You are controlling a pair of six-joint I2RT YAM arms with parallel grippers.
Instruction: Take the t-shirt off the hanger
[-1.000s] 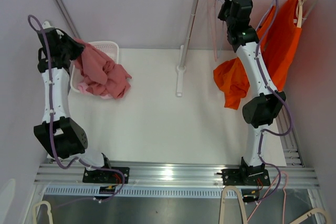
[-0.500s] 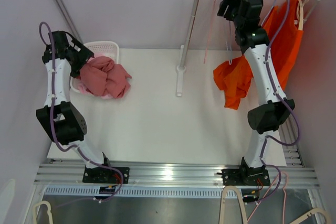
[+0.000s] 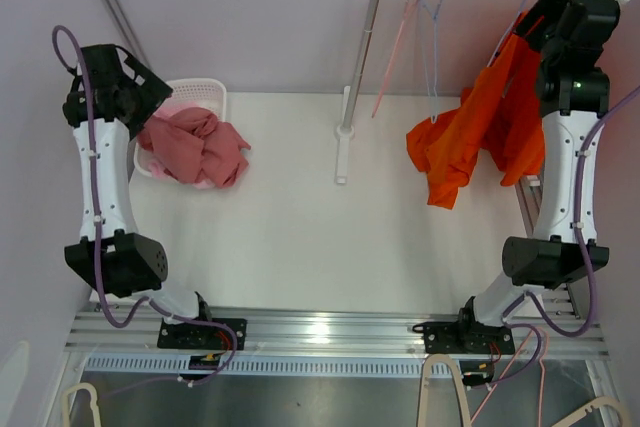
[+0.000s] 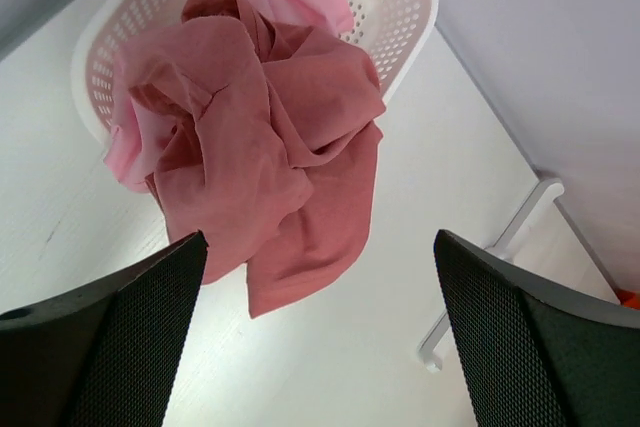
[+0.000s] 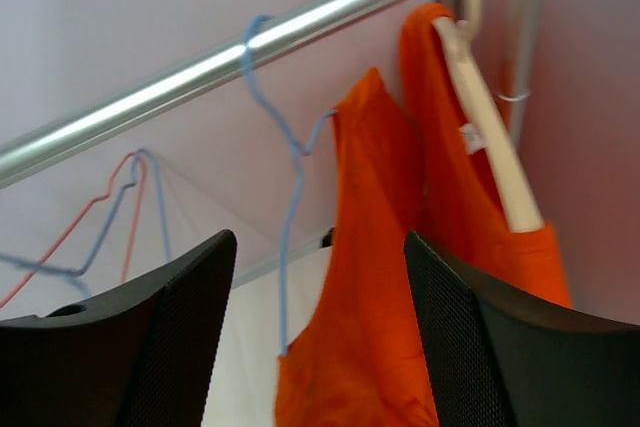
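Left gripper [image 4: 320,247]: jaws wide over dusty-pink fabric garment [image 4: 260,157]. Right gripper [image 5: 318,242]: jaws parted, facing orange fabric t-shirt [image 5: 355,277] on cream hanger [image 5: 503,162].

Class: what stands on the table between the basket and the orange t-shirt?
The rack's post, on its white foot. Besides the post and pink clothes spilling from the basket, the table up to the t-shirt is bare, as the top view shows.

White table [image 3: 300,247], matt top, enclosed by pale lilac walls [image 3: 260,17] at its far and left edges. Slotted aluminium rail [image 3: 330,332] runs along the near edge, showing glare. Metal garment rack [image 3: 362,57] stands at the far edge. Lighting is even.
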